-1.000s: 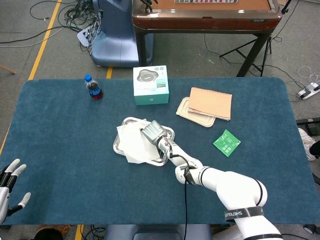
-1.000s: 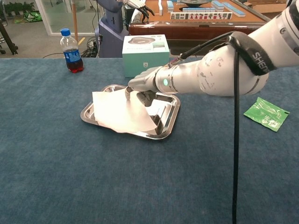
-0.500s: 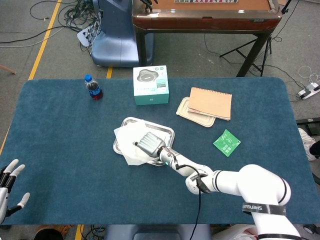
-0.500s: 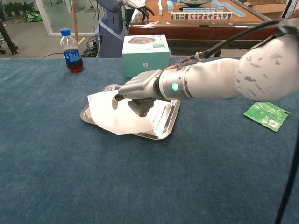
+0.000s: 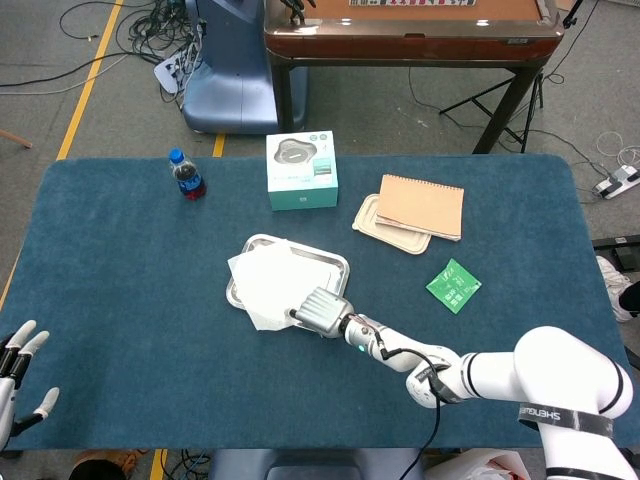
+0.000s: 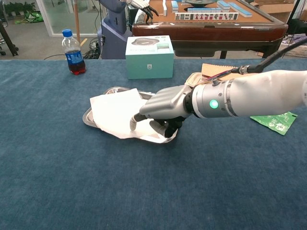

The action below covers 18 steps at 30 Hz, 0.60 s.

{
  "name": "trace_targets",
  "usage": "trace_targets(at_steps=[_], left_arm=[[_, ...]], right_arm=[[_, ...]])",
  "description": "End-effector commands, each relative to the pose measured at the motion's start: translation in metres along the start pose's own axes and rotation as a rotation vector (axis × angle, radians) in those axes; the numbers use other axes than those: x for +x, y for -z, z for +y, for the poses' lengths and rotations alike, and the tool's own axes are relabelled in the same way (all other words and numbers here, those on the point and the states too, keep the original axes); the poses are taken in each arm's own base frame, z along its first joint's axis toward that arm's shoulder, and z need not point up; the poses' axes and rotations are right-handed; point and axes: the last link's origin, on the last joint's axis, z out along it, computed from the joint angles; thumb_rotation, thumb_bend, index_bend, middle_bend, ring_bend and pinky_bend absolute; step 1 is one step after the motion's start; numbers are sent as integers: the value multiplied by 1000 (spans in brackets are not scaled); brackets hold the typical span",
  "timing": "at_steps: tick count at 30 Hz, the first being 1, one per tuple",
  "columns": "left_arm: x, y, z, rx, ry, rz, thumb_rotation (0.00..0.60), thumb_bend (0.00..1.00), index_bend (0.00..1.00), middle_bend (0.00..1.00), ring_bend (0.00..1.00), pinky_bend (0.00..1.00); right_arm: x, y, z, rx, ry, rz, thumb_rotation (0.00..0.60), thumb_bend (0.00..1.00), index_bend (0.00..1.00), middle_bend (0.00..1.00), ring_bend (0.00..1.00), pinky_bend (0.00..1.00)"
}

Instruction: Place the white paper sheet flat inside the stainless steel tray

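The right robot hand [image 6: 160, 109] moves empty, fingers loosely apart, at the near edge of the paper [image 6: 115, 111], which lies across the tray [image 5: 325, 266], overhanging its left rim; the left robot hand [image 5: 15, 362] hangs open off the worktop [image 5: 120, 270]

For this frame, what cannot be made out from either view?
- Whether the right hand touches the white paper sheet: in the chest view its fingers cover the sheet's near edge; the head view is too small.
- The left hand: cut off at the head view's edge, absent from the chest view.
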Motion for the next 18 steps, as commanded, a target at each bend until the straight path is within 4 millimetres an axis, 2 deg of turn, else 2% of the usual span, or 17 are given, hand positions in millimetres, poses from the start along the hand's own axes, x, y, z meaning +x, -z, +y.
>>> trace_targets(at_steps=[1,18], left_arm=[[0,0,0,0,0,0,600,242,167,92,101,0],[-2,-2,4,-12,-2,-3,600,242,167,92,101,0]], right_arm=[[-4,4,2,-3,3,-6,600,1000,190,1000,1000,1000],[-22,24,26,-57,20,-52,600,1000,191,1000,1000,1000]])
